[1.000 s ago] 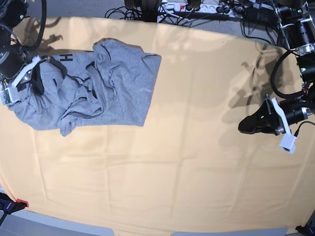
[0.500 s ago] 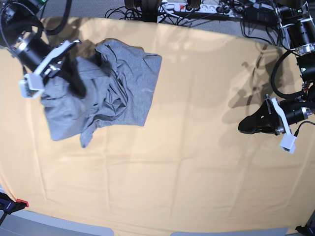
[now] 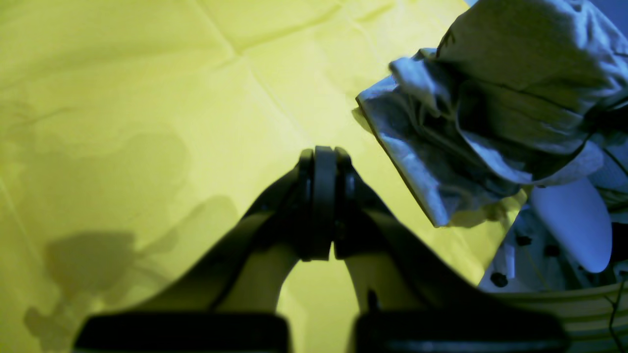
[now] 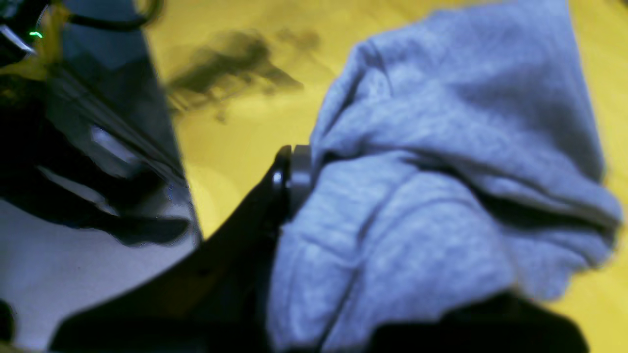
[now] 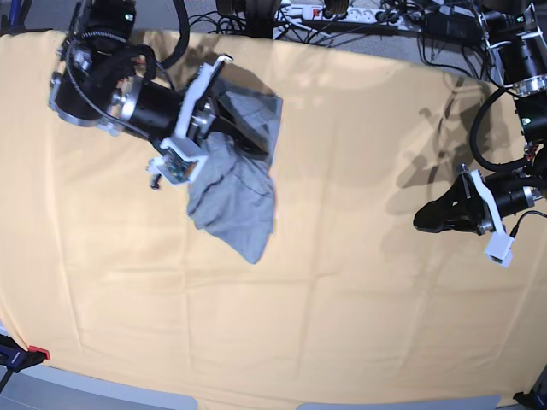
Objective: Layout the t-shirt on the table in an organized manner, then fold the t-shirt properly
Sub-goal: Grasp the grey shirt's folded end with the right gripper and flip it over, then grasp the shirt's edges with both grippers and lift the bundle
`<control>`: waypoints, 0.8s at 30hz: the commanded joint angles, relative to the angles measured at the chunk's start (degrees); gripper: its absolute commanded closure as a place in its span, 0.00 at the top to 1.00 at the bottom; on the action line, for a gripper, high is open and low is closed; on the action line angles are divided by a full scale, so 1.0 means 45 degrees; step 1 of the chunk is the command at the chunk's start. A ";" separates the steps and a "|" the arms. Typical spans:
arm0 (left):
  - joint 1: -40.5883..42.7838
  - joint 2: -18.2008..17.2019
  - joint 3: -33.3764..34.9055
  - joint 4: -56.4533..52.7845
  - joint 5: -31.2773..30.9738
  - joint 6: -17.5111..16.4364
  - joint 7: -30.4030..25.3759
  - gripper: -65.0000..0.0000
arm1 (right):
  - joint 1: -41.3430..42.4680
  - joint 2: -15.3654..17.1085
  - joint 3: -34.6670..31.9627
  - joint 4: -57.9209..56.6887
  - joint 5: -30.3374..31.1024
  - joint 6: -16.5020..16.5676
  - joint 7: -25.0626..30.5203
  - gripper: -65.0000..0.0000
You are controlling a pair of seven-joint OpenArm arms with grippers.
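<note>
Grey shirt [image 5: 235,192] dangles bunched upper left, pinched in the right gripper [image 5: 224,124]; left gripper [image 5: 432,218] waits closed, empty. Layout underway; spreading likely next.

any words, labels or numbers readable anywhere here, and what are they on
None can be read.
t-shirt: only plain grey cloth shows in all three views; no lettering is visible.
power strip at the far edge of the table: any markings are too small to read.
right gripper and left gripper: no legible labels.
</note>
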 commanded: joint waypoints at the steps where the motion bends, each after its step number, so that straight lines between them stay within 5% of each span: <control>1: -0.0219 -0.0248 -0.0063 0.0199 -0.0306 -0.0071 -0.0235 0.00 | 0.0398 0.0005 -0.0418 -0.0141 0.0087 0.0022 0.0350 0.04; 4: -0.0219 -0.0253 -0.0063 0.0199 -0.0301 -0.0071 -0.0235 0.00 | 0.1229 0.0010 -0.1579 -0.0874 -0.0418 0.0022 0.0471 0.49; 6: -0.0219 -0.0248 -0.0063 0.0199 -0.0296 -0.0071 -0.0235 0.00 | 0.1637 0.0010 -0.1943 -0.0967 -0.0432 0.0022 0.0466 0.66; 15: -0.0219 -0.0248 -0.0063 0.0199 -0.0214 -0.0071 -0.0235 0.00 | 0.1535 0.0301 0.0364 0.0486 -0.0257 0.0022 0.0282 0.67; 24: -0.0223 -0.0253 -0.0063 0.0199 -0.0735 -0.0071 -0.0235 0.00 | -0.0253 0.0588 0.2623 0.0486 0.2715 0.0022 -0.1394 0.67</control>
